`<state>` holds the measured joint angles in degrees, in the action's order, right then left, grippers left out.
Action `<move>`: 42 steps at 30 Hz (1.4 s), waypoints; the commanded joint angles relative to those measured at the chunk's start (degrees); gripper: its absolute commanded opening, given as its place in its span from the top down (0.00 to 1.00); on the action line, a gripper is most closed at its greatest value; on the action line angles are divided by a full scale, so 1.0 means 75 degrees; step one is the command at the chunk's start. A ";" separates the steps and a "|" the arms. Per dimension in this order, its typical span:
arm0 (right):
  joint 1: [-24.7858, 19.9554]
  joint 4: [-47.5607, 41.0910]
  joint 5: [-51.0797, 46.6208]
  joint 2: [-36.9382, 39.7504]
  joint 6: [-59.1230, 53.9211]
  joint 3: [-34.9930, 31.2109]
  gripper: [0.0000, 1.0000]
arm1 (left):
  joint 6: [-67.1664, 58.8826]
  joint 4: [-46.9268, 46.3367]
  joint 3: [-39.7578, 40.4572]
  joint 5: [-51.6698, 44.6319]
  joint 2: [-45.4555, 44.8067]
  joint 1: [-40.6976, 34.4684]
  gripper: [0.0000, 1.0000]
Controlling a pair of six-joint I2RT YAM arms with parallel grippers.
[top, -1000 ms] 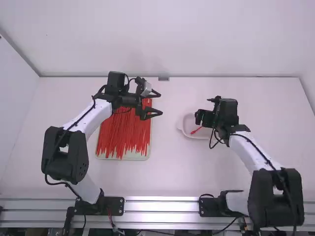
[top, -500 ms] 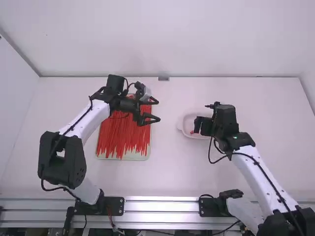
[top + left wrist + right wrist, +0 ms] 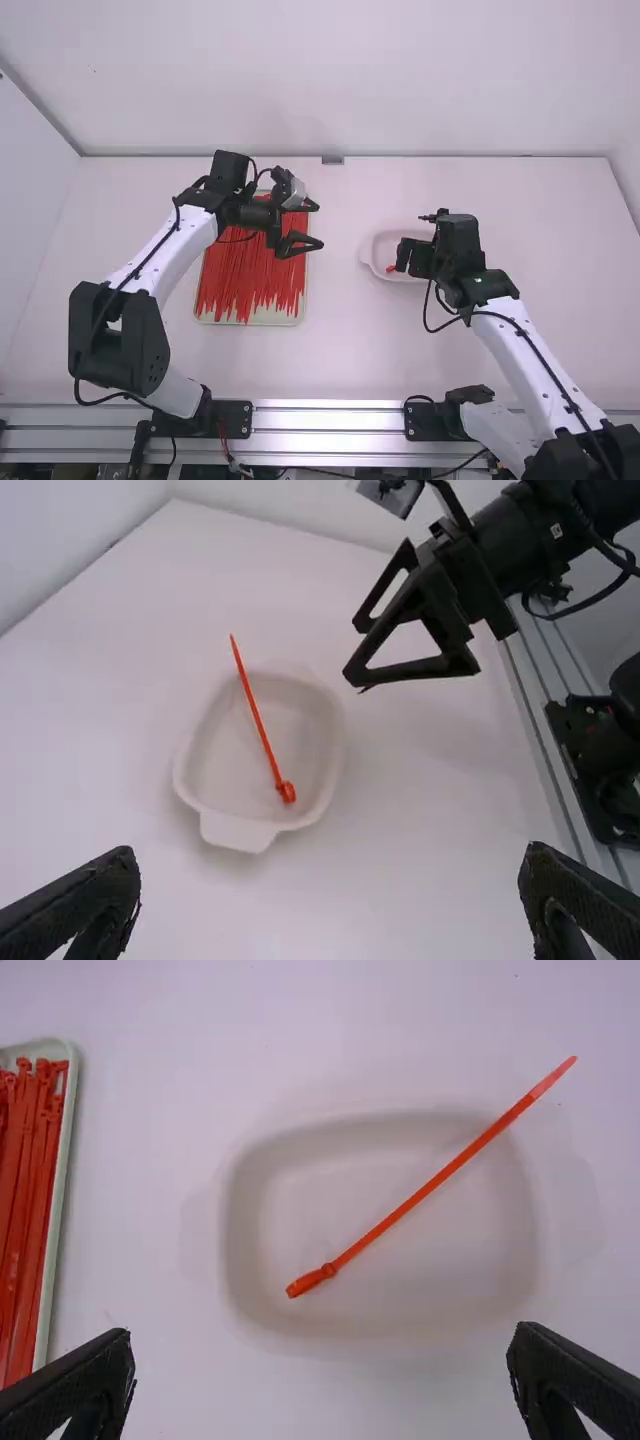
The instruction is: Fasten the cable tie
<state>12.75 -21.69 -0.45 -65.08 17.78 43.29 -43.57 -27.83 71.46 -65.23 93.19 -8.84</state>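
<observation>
Left fingers (image 3: 75,905) and right fingers (image 3: 75,1385) stand wide open, empty. The tie (image 3: 420,1185) lies in the dish (image 3: 235,1220), tail overhanging its rim. I should draw the right fingers back and leave the tie in the dish.

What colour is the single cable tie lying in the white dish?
The cable tie is orange-red, clearest in the right wrist view.

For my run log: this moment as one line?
left gripper: open, by tray of red cable ties | right gripper: open, over white plastic dish | single red cable tie: fastened into a tiny loop, in dish
</observation>
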 commanded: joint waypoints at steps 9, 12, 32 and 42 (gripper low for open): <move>-0.0510 0.0478 0.0060 0.0609 -0.0489 -0.0385 0.07 | 0.0384 0.0498 -0.0376 0.0486 -0.0609 0.0553 0.07; -0.0824 0.0792 0.0060 0.0923 -0.0804 -0.0699 0.12 | 0.0667 0.0780 -0.0658 0.0769 -0.0891 0.0836 0.11; -0.1700 0.2892 0.0060 0.4201 -0.2371 -0.3976 0.54 | 0.3555 0.3669 -0.3546 0.3657 -0.3779 0.1179 0.49; -0.1700 0.2892 0.0060 0.5865 -0.2371 -0.5641 0.76 | 0.5355 0.3711 -0.5347 0.5457 -0.5580 0.1179 0.72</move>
<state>-0.16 -0.16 0.08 -22.65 -0.01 2.63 -8.73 -0.12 33.19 -29.21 53.78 0.16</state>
